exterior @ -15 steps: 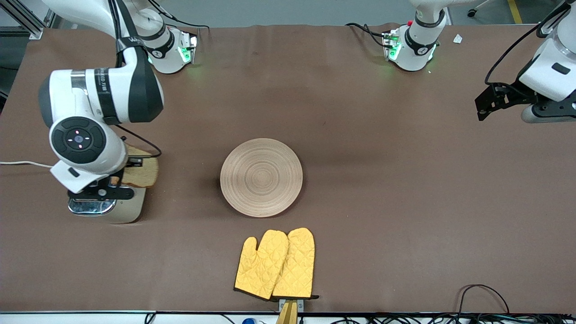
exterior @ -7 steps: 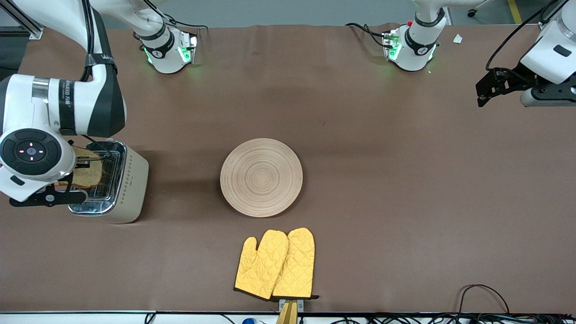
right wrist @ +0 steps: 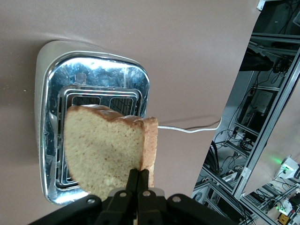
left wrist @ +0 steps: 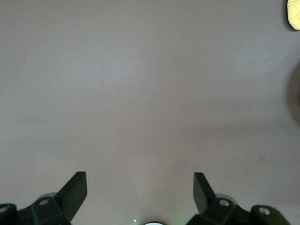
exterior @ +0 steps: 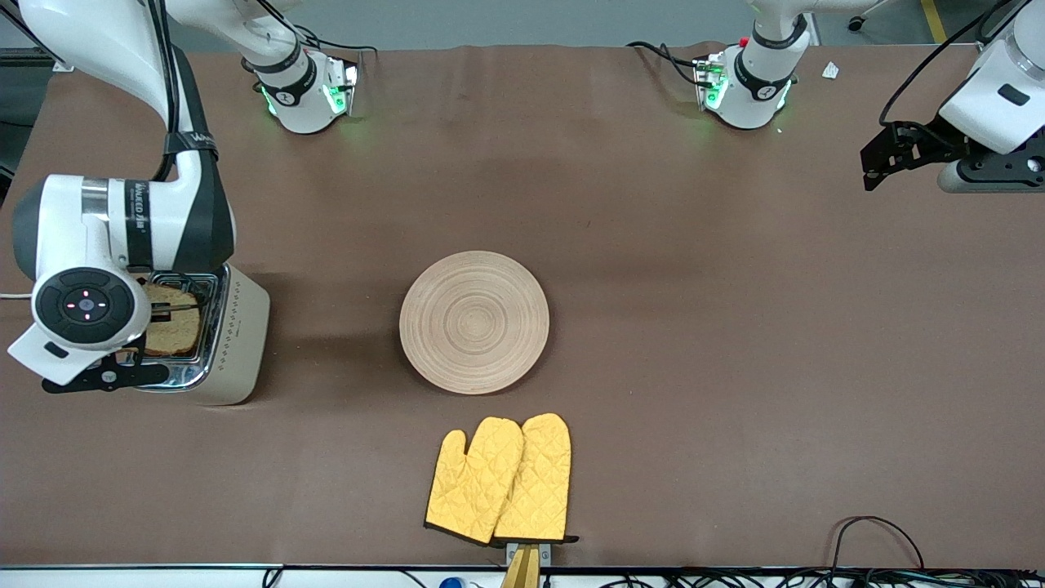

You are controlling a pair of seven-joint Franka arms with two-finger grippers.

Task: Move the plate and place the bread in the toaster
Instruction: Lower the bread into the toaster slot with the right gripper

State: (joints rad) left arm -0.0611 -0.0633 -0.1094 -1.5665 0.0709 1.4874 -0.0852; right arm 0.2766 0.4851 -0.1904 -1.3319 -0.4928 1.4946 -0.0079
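Observation:
The cream toaster [exterior: 238, 343] stands at the right arm's end of the table, its chrome top [right wrist: 96, 75] and slots showing in the right wrist view. My right gripper [right wrist: 139, 174] hangs over those slots, shut on one edge of the bread [right wrist: 104, 150]. The brown slice [exterior: 175, 328] hangs tilted over the toaster. The round wooden plate [exterior: 473, 322] lies bare at the table's middle. My left gripper [exterior: 880, 162] waits in the air over the left arm's end of the table, open [left wrist: 140, 180] and holding nothing.
A pair of yellow oven mitts [exterior: 500, 480] lies nearer to the front camera than the plate, at the table's front edge. The toaster's white cord [right wrist: 187, 129] runs off the table's end. Cables lie along the front edge.
My right arm has carried the bread from the toaster's plate-side edge to over its slots. The left gripper has drifted a little toward the bases. Plate and mitts have not moved.

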